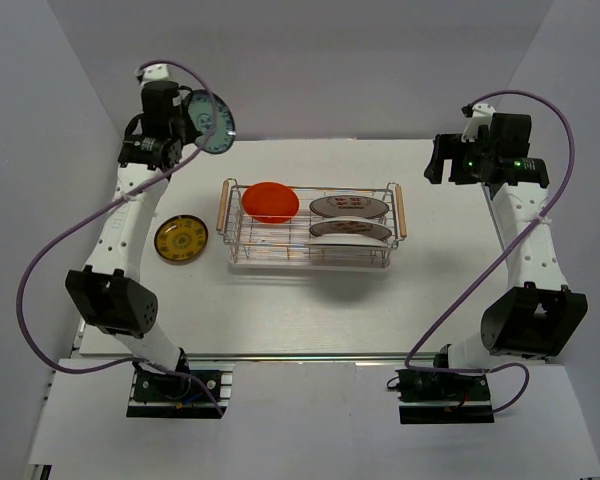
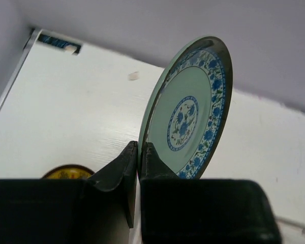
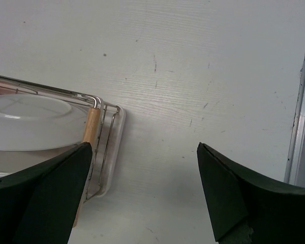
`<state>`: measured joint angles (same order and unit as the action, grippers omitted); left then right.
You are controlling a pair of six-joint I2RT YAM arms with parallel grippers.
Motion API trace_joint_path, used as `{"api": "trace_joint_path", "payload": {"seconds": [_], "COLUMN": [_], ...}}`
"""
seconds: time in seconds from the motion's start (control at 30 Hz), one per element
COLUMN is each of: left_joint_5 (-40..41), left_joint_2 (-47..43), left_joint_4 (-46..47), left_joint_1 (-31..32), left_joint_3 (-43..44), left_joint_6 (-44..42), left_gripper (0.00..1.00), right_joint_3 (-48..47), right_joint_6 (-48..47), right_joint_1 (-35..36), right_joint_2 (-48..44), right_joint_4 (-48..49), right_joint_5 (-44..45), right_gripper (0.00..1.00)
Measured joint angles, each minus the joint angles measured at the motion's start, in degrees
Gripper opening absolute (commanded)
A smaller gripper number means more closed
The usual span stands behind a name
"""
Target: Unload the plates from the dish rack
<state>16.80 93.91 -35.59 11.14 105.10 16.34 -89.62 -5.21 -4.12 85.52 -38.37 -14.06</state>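
We begin with the white table (image 1: 310,320). The rectangular chrome wire dish rack (image 1: 280,258) with wooden handles sits mid-table between our arms. Three large white plates sit one behind the other at its right end, and a small plain red-orange plate (image 1: 271,202) occupies its left end.

The small teal-blue plate with a blue flower pattern (image 2: 193,112) is already out of the rack. Our left gripper (image 2: 140,150) holds it on edge, high over the far left of the table, with the jaws pinched onto its lower rim only. A small round yellow plate (image 1: 181,239) lies flat on the table, left of the rack.

That narrow rim hold is our main worry. The plate could pivot or slide between the pads on the way down, then land on edge and roll, or clatter onto the yellow plate.

Our right gripper (image 3: 143,147) is spread wide and empty, hovering just beyond the rack's right handle. A careless reach for the white plates could snag the handle or wire and drag the rack.
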Motion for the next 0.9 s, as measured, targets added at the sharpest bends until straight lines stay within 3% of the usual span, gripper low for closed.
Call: {"api": "trace_joint_path", "payload": {"seconds": [0.1, 0.33, 0.57, 0.9], "left_joint_5": [1.2, 0.8, 0.3, 0.6], "left_joint_2": [1.4, -0.8, -7.8, -12.6], "left_joint_4": [-0.5, 1.2, 0.8, 1.9], "left_joint_1": [-6.0, -17.6, -19.3, -20.6], "left_joint_3": [-1.6, -20.7, -35.5, -43.9], "left_joint_6": [7.5, 20.5, 27.8, 32.1], "left_gripper": [0.00, 0.00, 0.00, 0.00], "right_joint_3": [0.7, 1.3, 1.5, 1.5], "right_joint_6": [0.4, 0.8, 1.3, 2.1], "right_joint_1": [0.0, 0.0, 0.0, 0.0], "right_joint_2": [-0.4, -0.8, -0.7, -0.3], "right_joint_4": [0.4, 1.0, 1.1, 1.1], "right_joint_5": [0.0, 0.0, 0.5, 1.0], "right_gripper": [0.89, 0.89, 0.89, 0.89]}}
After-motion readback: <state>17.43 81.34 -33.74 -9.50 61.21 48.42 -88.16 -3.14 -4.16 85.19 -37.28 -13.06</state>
